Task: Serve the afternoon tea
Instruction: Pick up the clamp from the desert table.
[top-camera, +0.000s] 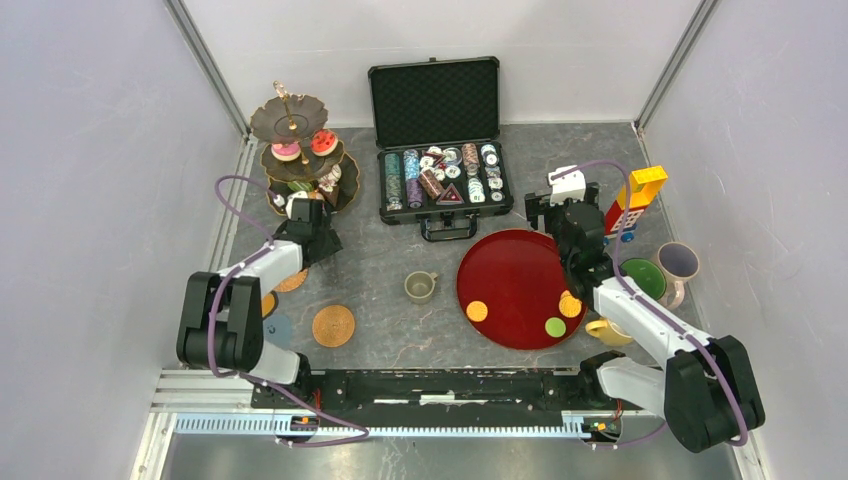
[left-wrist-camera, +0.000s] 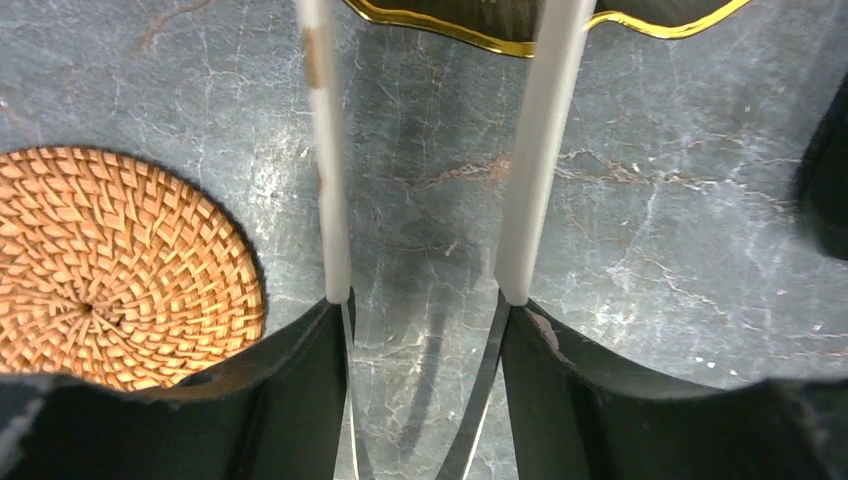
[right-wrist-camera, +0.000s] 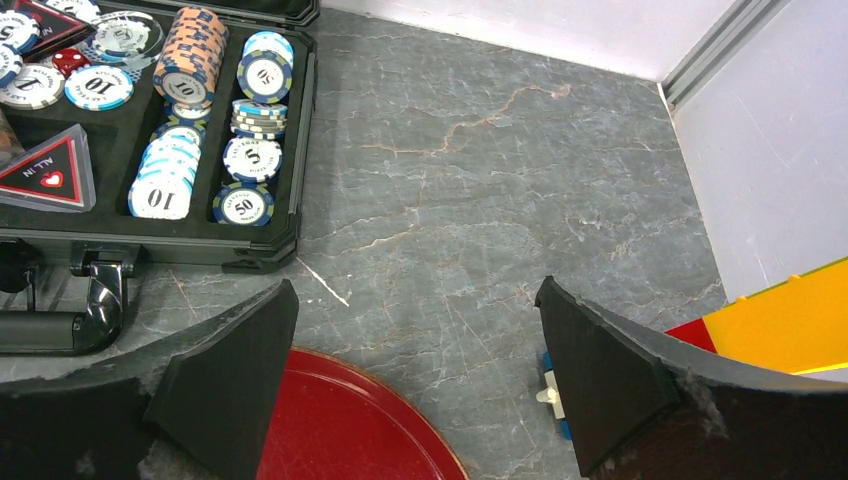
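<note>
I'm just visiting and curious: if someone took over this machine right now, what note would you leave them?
Left tool: holding white-tipped tongs, by the stand.
Right tool: open, empty, by the far edge of the red tray.
The stand holds some sweets; three rounds lie on the tray; small mug mid-table; three mugs at right.
To do, probably: move the rounds to the stand, set out the mugs.

Left and right of the red tray (top-camera: 505, 265), the left arm (top-camera: 265, 265) and right arm (top-camera: 650, 320) are black with pale grey links and looping purple cables. Both grippers have broad black wedges.
</note>
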